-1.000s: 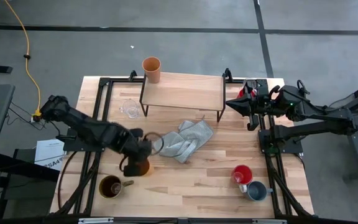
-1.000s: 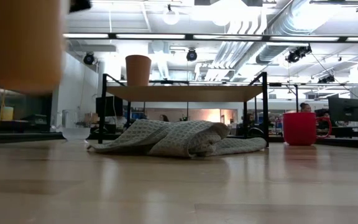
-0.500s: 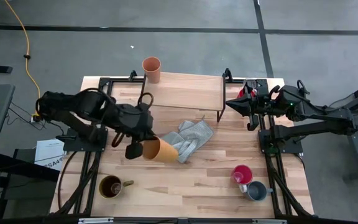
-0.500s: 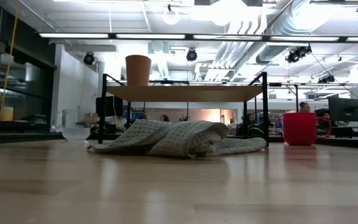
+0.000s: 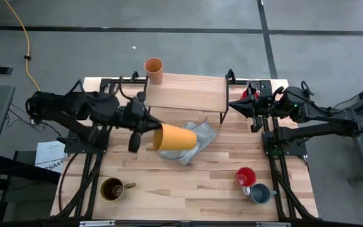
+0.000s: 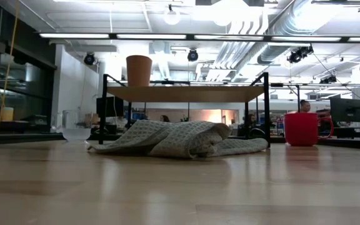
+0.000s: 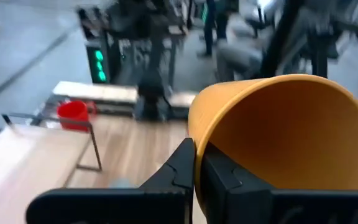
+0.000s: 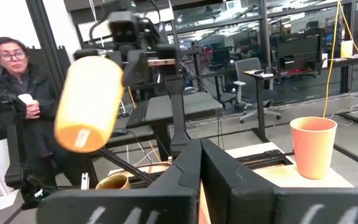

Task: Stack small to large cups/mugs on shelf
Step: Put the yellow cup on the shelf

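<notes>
Lying on its side in the air, the yellow mug [image 5: 174, 137] has its long axis roughly level, its base aimed away from the left arm and its open mouth toward the left jaws [image 5: 151, 132]. In the left wrist view the left jaws are clenched on the near rim, one finger [image 7: 182, 168] outside the wall and the other inside the mouth. Seen from above, the yellow mug hangs just in front of the shelf [image 5: 184, 92], over the grey cloth [image 5: 194, 140], which lies on the table [image 5: 188, 189]. A peach-orange tumbler [image 5: 154, 69] stands upright on the shelf's left back corner. The right jaws [image 5: 233, 104] wait just beside the shelf's right end, their fingers pressed together on nothing in the right wrist view.
</notes>
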Controlling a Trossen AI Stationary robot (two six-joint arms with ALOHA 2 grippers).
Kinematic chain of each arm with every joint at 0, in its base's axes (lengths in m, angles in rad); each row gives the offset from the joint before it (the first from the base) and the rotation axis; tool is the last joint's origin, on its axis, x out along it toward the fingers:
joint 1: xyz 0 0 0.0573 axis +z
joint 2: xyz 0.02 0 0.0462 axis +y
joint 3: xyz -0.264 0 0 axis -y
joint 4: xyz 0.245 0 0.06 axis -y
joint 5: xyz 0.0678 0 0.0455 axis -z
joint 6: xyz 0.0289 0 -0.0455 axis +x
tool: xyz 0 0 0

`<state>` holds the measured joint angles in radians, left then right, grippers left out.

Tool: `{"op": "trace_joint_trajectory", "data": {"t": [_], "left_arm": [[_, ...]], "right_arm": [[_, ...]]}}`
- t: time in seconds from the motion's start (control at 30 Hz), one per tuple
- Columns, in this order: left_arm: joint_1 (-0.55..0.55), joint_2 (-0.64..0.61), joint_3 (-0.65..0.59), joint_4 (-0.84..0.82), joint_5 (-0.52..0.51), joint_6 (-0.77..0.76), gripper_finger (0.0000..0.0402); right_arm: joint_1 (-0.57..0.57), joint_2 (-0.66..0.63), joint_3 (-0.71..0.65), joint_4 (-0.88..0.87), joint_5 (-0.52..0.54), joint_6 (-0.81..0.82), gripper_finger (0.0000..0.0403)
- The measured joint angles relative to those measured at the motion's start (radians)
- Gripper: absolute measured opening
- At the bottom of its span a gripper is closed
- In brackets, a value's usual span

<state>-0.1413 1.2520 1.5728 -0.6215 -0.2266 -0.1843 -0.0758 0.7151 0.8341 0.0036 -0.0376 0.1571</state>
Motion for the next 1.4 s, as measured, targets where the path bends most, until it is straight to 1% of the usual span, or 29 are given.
{"op": "trace_joint_trajectory", "data": {"t": [0.13, 0.23, 0.3, 0.37, 0.47, 0.53, 0.9, 1.0, 1.07, 1.13, 1.23, 1.4], "left_arm": [[0.052, -0.089, -0.189, 0.262, 0.019, -0.008, 0.0], [0.087, -0.143, -0.327, 0.487, 0.073, -0.04, 0.0], [0.105, -0.166, -0.405, 0.6, 0.094, -0.062, 0.0], [0.108, -0.178, -0.463, 0.697, 0.099, -0.078, 0.0], [0.109, -0.182, -0.509, 0.798, 0.099, -0.088, 0.0], [0.109, -0.183, -0.516, 0.819, 0.099, -0.096, 0.0], [0.109, -0.183, -0.516, 0.808, 0.097, -0.109, 0.0], [0.109, -0.183, -0.515, 0.772, 0.054, -0.109, 0.0], [0.126, -0.182, -0.496, 0.707, 0.013, -0.109, 0.0], [0.165, -0.182, -0.452, 0.611, -0.001, -0.117, 0.0], [0.237, -0.17, -0.366, 0.437, -0.012, -0.168, 0.0], [0.383, -0.139, -0.226, 0.102, -0.037, -0.231, 0.0]], "right_arm": [[0.0, 0.0, 0.0, 0.002, 0.0, 0.0, 0.0], [0.0, 0.0, 0.0, 0.005, 0.0, 0.0, 0.0], [0.0, 0.0, 0.0, 0.005, 0.0, 0.0, 0.0], [0.0, 0.0, 0.0, 0.005, 0.0, 0.0, 0.0], [0.0, 0.0, 0.0, 0.005, 0.0, 0.0, 0.0], [0.0, 0.0, 0.0, 0.005, 0.0, -0.001, 0.0], [0.0, 0.0, 0.0, 0.005, 0.0, -0.001, 0.0], [0.0, 0.0, 0.0, 0.005, 0.0, -0.001, 0.0], [0.0, 0.0, 0.0, 0.005, 0.0, -0.001, 0.0], [0.0, 0.0, 0.0, 0.005, 0.0, -0.001, 0.0], [0.0, 0.0, 0.0, 0.005, 0.0, -0.001, 0.0], [0.0, 0.0, 0.0, 0.004, 0.0, -0.001, 0.0]]}}
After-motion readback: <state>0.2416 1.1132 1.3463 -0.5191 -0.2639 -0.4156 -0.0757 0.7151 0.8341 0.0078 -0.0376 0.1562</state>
